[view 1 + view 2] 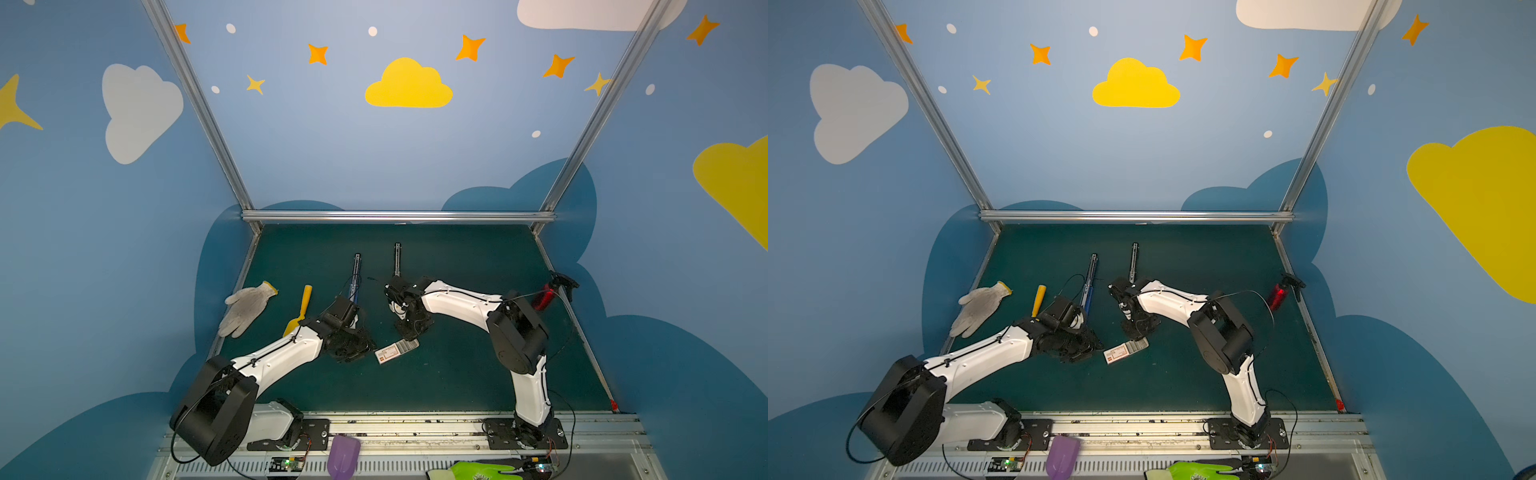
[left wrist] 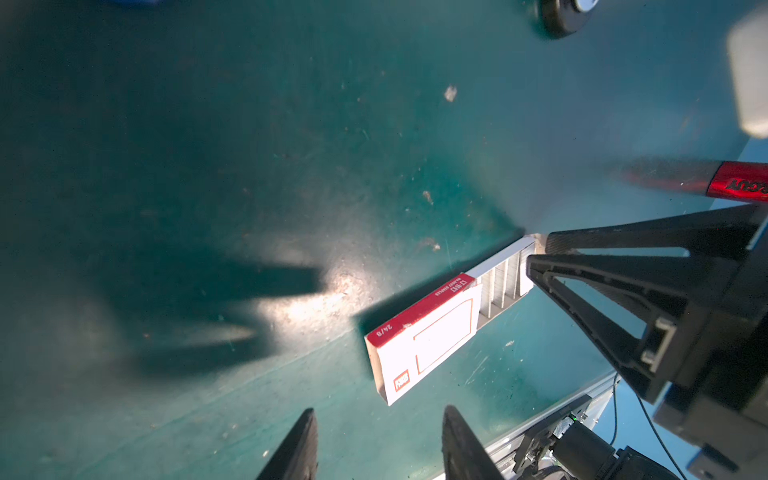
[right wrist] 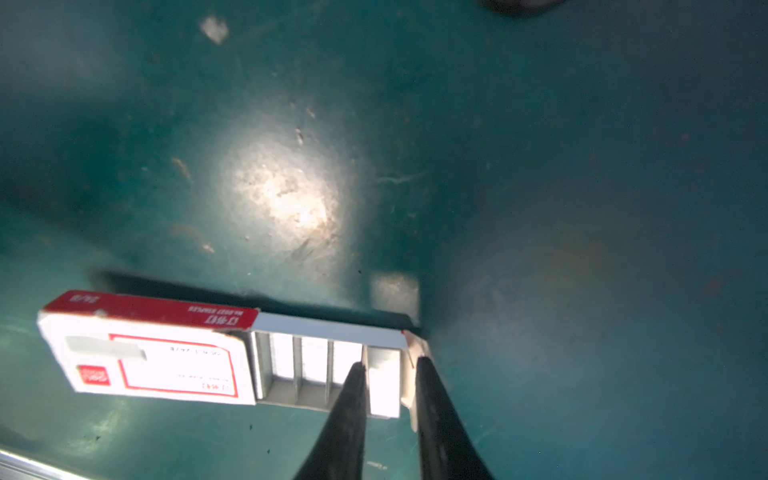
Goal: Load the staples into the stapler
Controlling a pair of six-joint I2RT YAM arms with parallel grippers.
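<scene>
The staples lie as grey rows in the slid-out tray of a small white box with a red side, flat on the green mat. My right gripper points down at the tray's far end. Its jaws stand a strip's width apart, one finger among the rows, the other outside the end flap. My left gripper is open and empty, just short of the box's closed end. The stapler, slim, blue and black, lies farther back beside a dark metal bar.
A white knit glove and a yellow scoop lie at the left. A red bottle sits at the mat's right edge. A purple scoop and a green glove rest on the front rail.
</scene>
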